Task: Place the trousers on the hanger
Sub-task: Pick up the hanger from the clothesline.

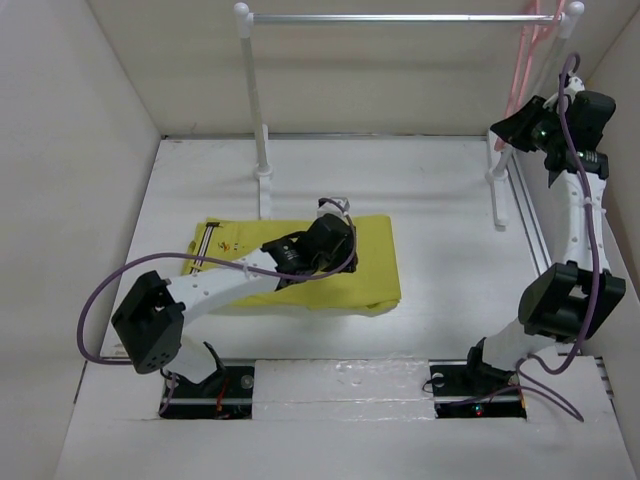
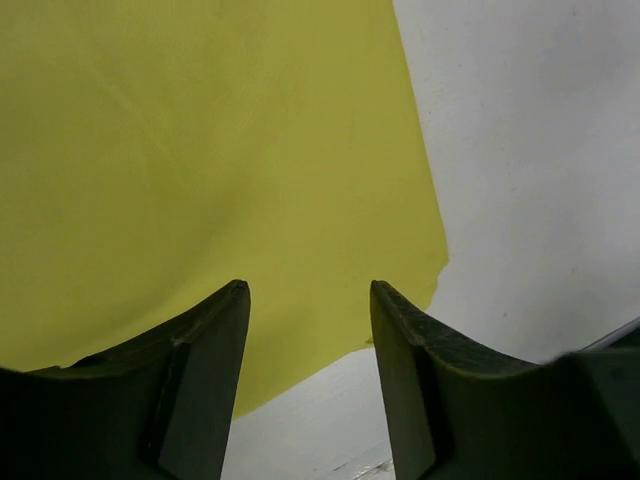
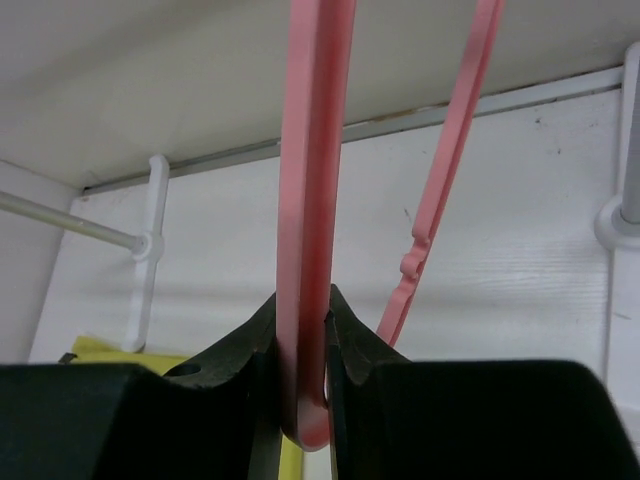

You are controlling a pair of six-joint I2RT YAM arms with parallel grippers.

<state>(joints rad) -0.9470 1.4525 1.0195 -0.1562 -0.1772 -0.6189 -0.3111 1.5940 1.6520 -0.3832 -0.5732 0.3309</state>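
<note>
The mustard-yellow trousers (image 1: 370, 270) lie folded flat on the table, striped waistband (image 1: 205, 245) at the left. My left gripper (image 1: 335, 215) hovers over the trousers' right part, open and empty; in the left wrist view its gripper (image 2: 308, 300) frames the yellow cloth (image 2: 200, 150) near its corner. The pale pink hanger (image 1: 525, 60) hangs from the rail at the far right. My right gripper (image 1: 510, 128) is raised beside it and shut on the hanger; in the right wrist view the gripper (image 3: 303, 310) clamps the hanger's pink bar (image 3: 312, 150).
A white-posted rack with a silver rail (image 1: 400, 18) stands along the back, its left post (image 1: 258, 110) just behind the trousers and its right post (image 1: 498, 190) near the right arm. White walls enclose the table on three sides.
</note>
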